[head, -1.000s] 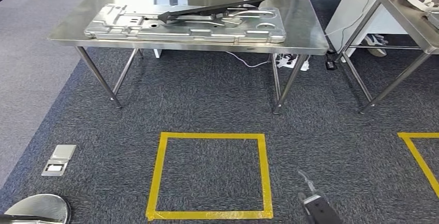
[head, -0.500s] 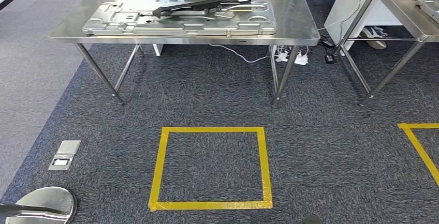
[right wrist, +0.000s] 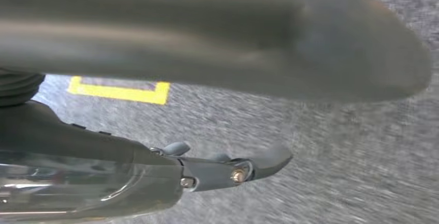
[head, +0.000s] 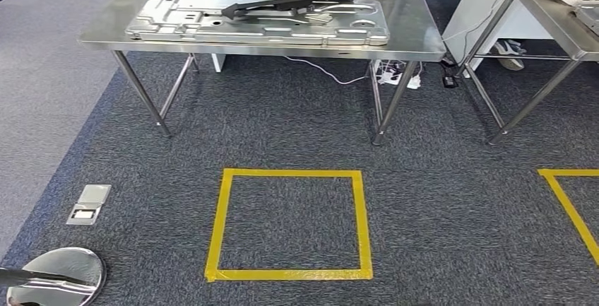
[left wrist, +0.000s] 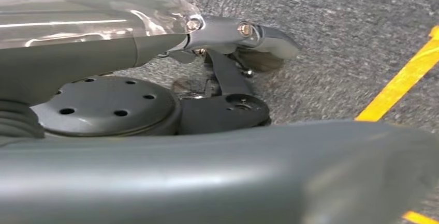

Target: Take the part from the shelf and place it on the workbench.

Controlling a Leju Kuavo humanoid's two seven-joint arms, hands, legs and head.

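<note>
Left hand (left wrist: 243, 32) hanging over grey carpet (head: 297, 129), fingers extended, grasping nothing. Right hand (right wrist: 233, 169) likewise, fingers out straight, nothing in it. Nearest on the floor, yellow tape square (head: 289, 225). Farther off, steel bench (head: 410, 30) bearing flat stamped metal panel (head: 258, 27), with long black part (head: 293, 2) lying tilted across it.

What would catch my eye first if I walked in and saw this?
Probably the bright yellow tape square on the dark carpet, straight ahead on the floor. Behind it stands a shiny steel table carrying a big flat metal plate with a long black part lying across it.
</note>
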